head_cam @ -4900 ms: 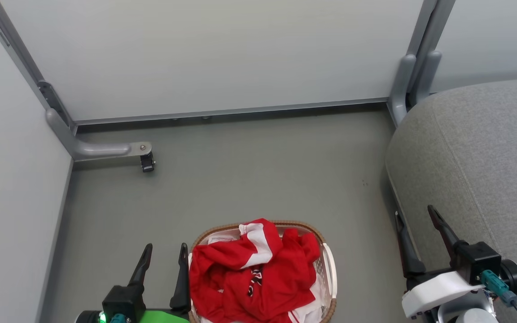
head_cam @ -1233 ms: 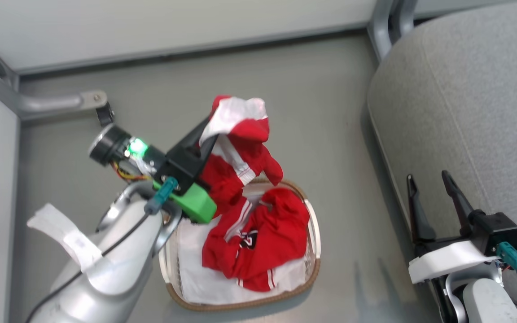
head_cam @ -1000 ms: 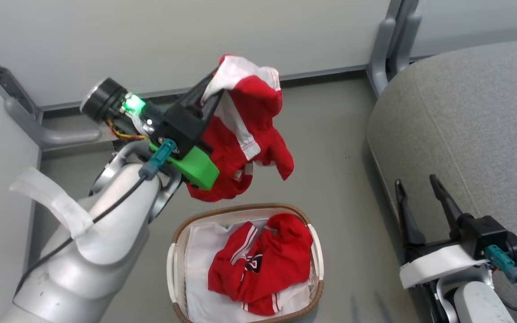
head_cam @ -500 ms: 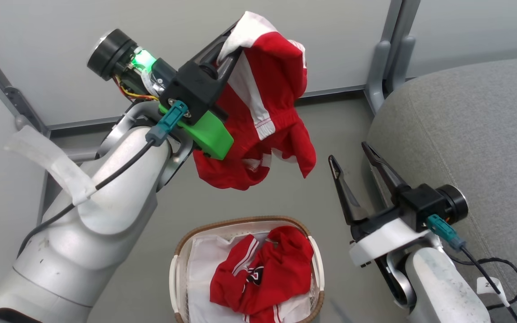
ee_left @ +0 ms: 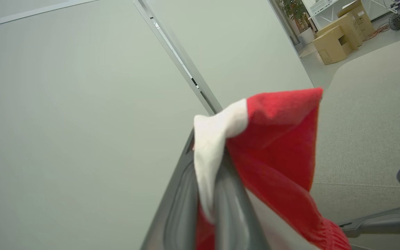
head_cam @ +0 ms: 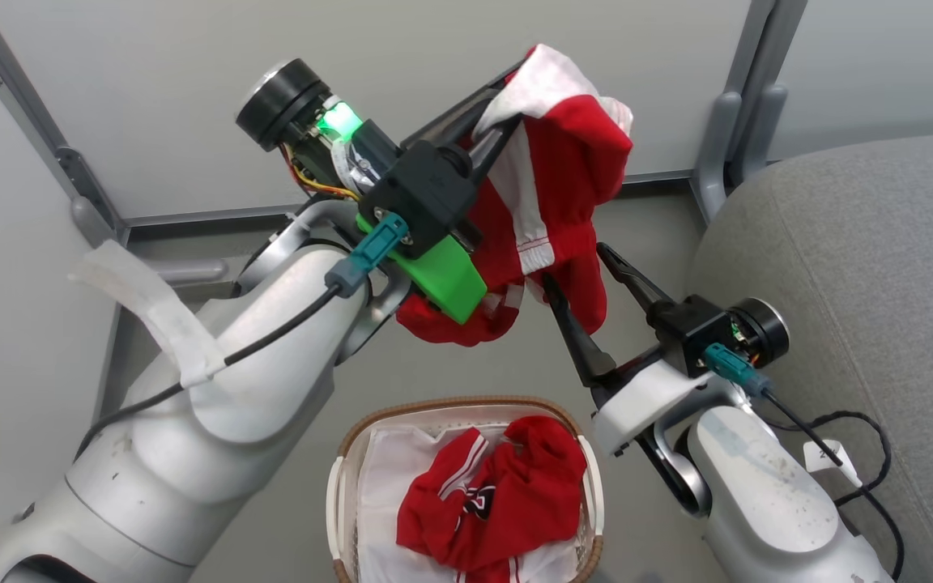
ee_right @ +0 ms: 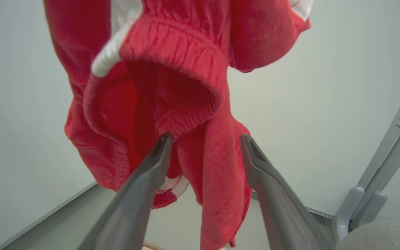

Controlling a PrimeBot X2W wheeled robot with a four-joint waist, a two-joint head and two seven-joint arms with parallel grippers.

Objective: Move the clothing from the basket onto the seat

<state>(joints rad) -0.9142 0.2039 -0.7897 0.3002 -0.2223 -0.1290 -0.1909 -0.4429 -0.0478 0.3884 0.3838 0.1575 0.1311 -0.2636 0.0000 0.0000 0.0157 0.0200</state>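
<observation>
The big grey seat [head_cam: 863, 267] takes up the right side of the head view. The left arm [head_cam: 215, 405] reaches up from the lower left, its pale forearm slanting toward the middle. At its end the left gripper [head_cam: 507, 85] points up and to the right, fingers pinched tight on the white corner of a red-and-white garment [head_cam: 576, 162]. That piece hangs in the air, well above the floor, just left of the seat's edge. Its long axis runs pretty much straight down from the pinch, with the loose red end at the bottom.

The right arm [head_cam: 758, 502] comes up from the lower right, angled up and left. The right gripper [head_cam: 576, 265] is spread wide, one finger on each side of the dangling lower end. Can't tell if they're actually touching the cloth.

The basket [head_cam: 466, 403] sits on the floor at bottom centre, with more red clothing [head_cam: 491, 502] crumpled on its white lining.
</observation>
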